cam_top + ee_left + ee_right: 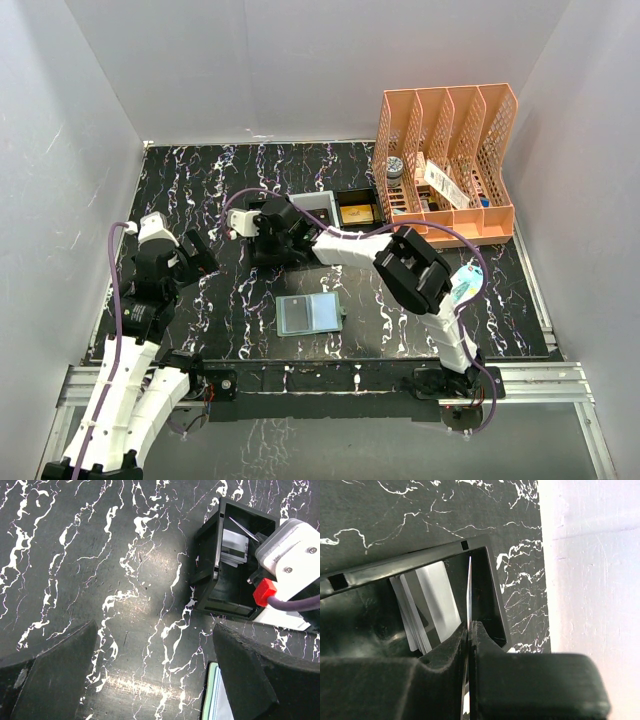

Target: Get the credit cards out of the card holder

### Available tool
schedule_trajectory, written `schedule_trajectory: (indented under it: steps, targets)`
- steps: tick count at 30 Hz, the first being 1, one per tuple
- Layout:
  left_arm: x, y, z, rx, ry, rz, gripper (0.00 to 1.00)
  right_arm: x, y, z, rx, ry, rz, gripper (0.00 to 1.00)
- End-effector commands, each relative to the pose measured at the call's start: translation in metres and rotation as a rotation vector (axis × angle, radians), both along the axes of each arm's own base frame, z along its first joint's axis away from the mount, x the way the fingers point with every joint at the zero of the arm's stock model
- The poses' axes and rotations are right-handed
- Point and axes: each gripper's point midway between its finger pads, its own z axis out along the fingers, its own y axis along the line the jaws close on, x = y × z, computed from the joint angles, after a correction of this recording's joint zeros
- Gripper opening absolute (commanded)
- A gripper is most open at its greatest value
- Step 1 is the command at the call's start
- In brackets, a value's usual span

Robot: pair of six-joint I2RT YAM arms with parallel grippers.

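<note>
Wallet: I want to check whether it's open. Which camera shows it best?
Top external: the wallet lies open, its whole outline in view. The left wrist view catches only a corner at its bottom edge; the right wrist view shows none of it.

Left wrist cam only catches a sliver of the card holder (212, 700) at the bottom edge, rest is cut off. Right wrist cam: the credit card (469, 587) pinched in the right gripper (469, 630) is edge-on, face unreadable, and the fingers (530, 680) are just dark blur. The stuff in the orange organizer (500, 120), upper right overhead, is too small to tell.
</note>
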Motion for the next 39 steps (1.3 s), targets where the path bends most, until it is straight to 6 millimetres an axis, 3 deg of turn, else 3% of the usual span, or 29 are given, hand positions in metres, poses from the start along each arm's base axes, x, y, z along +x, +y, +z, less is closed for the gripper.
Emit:
schedule_trajectory:
  steps: [1,14,23,36,39]
  targets:
    - [-0.001,0.004,-0.001,0.012,0.009,0.013,0.99,0.018,0.009,0.023,0.035,-0.068,-0.009,0.0]
    - [-0.001,0.004,-0.001,0.014,0.01,0.012,0.99,0.028,0.013,-0.001,-0.013,-0.039,-0.033,0.0]
    - [-0.001,0.002,-0.003,0.011,0.012,0.0,0.99,0.027,0.006,-0.009,-0.025,-0.01,-0.075,0.06]
    - [0.001,-0.002,-0.007,0.009,0.031,-0.02,0.99,0.034,0.014,-0.02,-0.027,-0.007,-0.08,0.13]
    - [0.001,-0.002,-0.006,0.008,0.03,-0.022,0.99,0.033,0.012,-0.02,-0.023,-0.003,-0.085,0.2]
